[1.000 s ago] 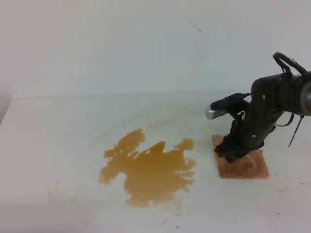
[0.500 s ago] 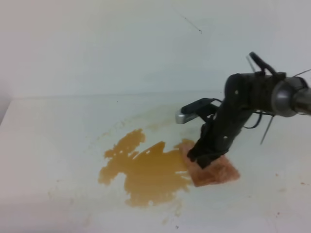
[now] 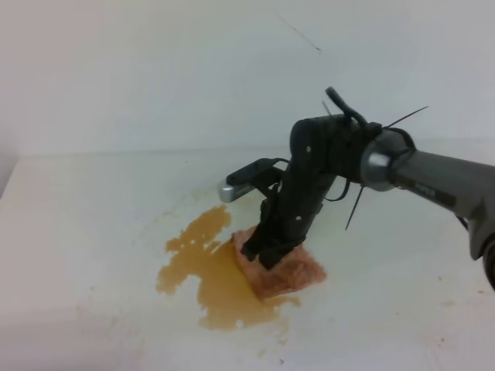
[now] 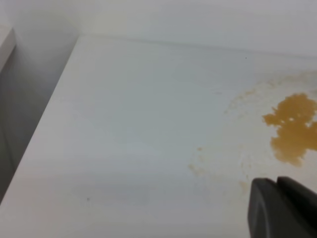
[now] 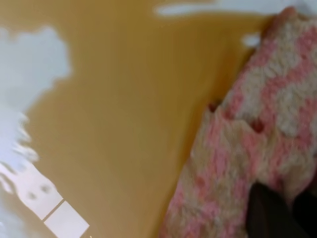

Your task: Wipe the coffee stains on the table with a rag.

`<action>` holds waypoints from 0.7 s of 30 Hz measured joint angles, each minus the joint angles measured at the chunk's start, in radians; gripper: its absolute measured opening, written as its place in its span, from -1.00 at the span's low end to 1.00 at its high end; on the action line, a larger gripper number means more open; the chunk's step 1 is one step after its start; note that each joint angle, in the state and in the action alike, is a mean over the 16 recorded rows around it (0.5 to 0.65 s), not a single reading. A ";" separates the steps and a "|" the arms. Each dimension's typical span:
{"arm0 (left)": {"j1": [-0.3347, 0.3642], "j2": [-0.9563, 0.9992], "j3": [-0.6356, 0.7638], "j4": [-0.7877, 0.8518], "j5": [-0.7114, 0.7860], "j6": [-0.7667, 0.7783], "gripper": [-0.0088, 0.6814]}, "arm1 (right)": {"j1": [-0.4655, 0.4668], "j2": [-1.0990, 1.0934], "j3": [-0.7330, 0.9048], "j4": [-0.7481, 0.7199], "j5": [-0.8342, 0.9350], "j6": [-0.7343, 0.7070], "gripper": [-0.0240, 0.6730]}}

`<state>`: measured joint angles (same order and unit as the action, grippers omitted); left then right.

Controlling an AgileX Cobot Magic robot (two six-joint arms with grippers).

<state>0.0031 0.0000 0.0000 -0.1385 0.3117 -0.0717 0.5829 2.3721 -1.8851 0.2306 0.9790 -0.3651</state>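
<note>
Right tool clenched on the rag, pressed flat on the worktop at the coffee puddle's right edge. Keep downward pressure, sweep leftward through the remaining liquid, avoid smearing outward.

On my screen the right arm has a smooth grey tube as forearm, with some small dark lettering on it that I cannot read. It ends in a bulky black wrist housing with rounded edges. A black cable makes a loop over this housing, and thin black cable-tie ends stick out from it like whiskers. A small camera, black with a silver front end, is mounted on a bracket at the side. The right gripper is matte black. In the left wrist view I see only the left gripper, a dark grey blocky piece with a seam down the middle.
</note>
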 joint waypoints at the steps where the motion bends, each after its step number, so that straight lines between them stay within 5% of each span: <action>1: 0.000 0.000 0.000 0.000 0.000 0.000 -0.98 | 0.008 0.008 -0.014 0.000 0.004 0.003 -0.83; 21: 0.000 0.000 0.000 0.000 0.000 0.000 -0.98 | 0.071 0.032 -0.274 0.026 0.051 0.061 -0.84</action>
<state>0.0031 0.0000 0.0000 -0.1385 0.3117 -0.0717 0.6537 2.4036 -2.1592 0.2570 1.0301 -0.3040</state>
